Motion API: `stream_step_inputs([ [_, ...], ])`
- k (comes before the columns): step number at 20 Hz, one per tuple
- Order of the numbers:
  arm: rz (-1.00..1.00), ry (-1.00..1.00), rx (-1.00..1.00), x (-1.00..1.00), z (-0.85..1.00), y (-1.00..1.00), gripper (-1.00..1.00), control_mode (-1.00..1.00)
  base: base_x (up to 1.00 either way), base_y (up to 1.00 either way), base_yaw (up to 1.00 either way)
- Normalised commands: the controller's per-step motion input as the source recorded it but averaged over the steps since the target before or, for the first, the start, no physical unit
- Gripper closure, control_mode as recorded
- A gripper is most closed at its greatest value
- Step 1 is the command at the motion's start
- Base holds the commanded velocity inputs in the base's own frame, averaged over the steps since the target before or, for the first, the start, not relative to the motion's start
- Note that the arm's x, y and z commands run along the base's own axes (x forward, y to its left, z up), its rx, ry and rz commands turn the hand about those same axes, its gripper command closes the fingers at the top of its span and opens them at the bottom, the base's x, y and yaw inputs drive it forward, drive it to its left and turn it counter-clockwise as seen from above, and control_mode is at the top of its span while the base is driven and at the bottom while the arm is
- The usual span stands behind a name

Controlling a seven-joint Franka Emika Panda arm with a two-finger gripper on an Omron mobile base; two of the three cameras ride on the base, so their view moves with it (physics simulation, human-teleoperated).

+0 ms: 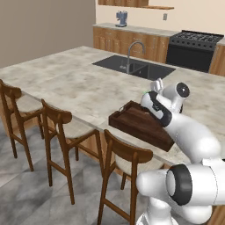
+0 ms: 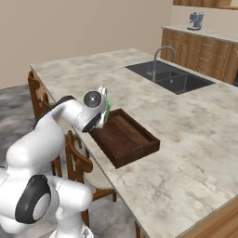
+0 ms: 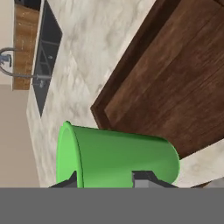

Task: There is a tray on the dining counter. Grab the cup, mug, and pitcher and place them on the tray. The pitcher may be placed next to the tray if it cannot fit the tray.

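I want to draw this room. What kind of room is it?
A kitchen, it seems: a sink with a tap in the stone counter, a black stove behind, and wooden stools along the counter.

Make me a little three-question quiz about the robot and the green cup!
1. True or false: the gripper holds the green cup.
2. What is inside the tray? A) a mug B) a pitcher C) nothing
3. Fill in: the tray sits on the dining ____.

Key: 1 true, the jaws are shut on it. 2 C, its floor looks bare. 3 counter.
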Motion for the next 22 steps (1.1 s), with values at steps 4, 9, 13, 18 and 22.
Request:
stream_step_inputs([
  [4, 0.11, 0.04, 0.0, 0.6, -0.25, -0.2, 1.0, -1.0, 0.0, 0.0, 0.0],
  [9, 0.09, 0.0, 0.0, 0.57, -0.52, -0.08, 1.0, -1.0, 0.0, 0.0, 0.0],
  [13, 0.01, 0.0, 0.0, 0.35, -0.59, 0.0, 1.0, -1.0, 0.0, 0.0, 0.0],
  [18, 0.0, 0.0, 0.0, 0.35, -0.1, 0.0, 1.0, -1.0, 0.0, 0.0, 0.0],
  [22, 0.0, 0.0, 0.0, 0.44, -0.07, 0.01, 1.0, -1.0, 0.0, 0.0, 0.0],
])
